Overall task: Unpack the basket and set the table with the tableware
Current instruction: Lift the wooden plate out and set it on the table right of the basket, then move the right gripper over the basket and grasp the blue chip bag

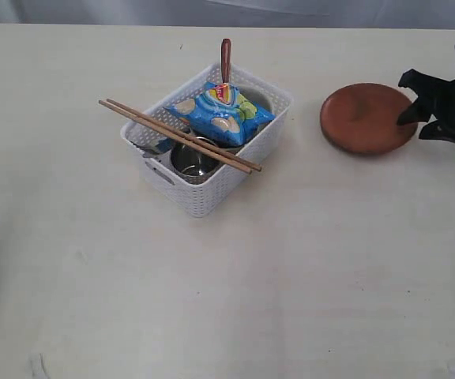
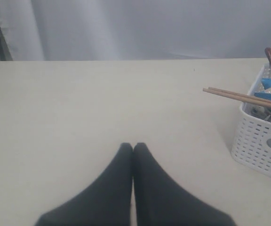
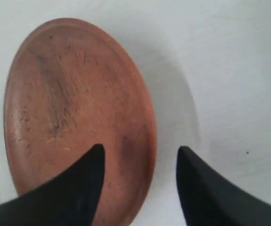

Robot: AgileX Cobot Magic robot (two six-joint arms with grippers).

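Brown plate point(image 1: 368, 118) lies on the table point(image 1: 306, 276), just right of the basket point(image 1: 212, 189), chopsticks point(image 1: 180, 136) across its top. Right gripper point(image 3: 140, 150) jaws stand apart astride the plate's rim, apparently not pinching. It should close on the rim. Left gripper point(image 2: 133, 146) jaws pressed together, holding nothing.

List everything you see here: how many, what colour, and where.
Pale cream wood-look tabletop: one, cream, under everything.
White perforated plastic basket: one, white, middle of the tabletop.
Wooden chopsticks: two, tan, across the basket's rim.
Blue snack packet: one, blue, atop the basket's contents.
Shiny steel cup: one, silver, in the basket under the chopsticks.
Brown wooden spoon: one, brown, handle sticking up from the basket.
Brown round plate: one, reddish brown, flat on the tabletop, right of the basket.
Left gripper: one, black, shut, over bare tabletop.
Right gripper: one, black, open, straddling the plate's edge.
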